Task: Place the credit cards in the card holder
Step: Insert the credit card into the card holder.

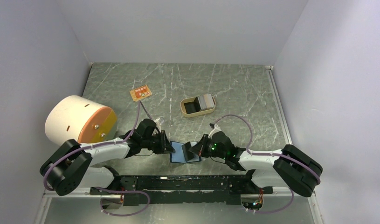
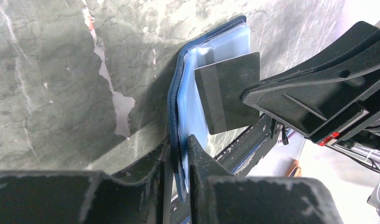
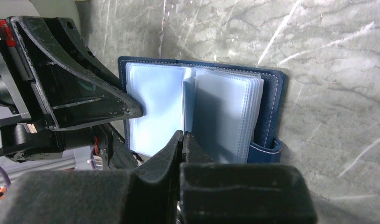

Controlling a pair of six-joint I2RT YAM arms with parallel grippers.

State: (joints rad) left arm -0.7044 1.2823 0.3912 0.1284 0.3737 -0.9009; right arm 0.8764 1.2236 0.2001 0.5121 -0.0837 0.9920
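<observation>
Two grippers meet at the open card holder (image 1: 183, 152) near the front of the table (image 1: 239, 84), the left gripper (image 2: 179, 144) pinching its cover, the right gripper (image 3: 183, 137) clamped on a dark card (image 2: 227, 93) that we fear will buckle if the cover slips.

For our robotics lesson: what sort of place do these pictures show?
Probably a lab robot test cell: plain walls box in a stone-look table, a left arm and right arm sit at its near edge.
</observation>
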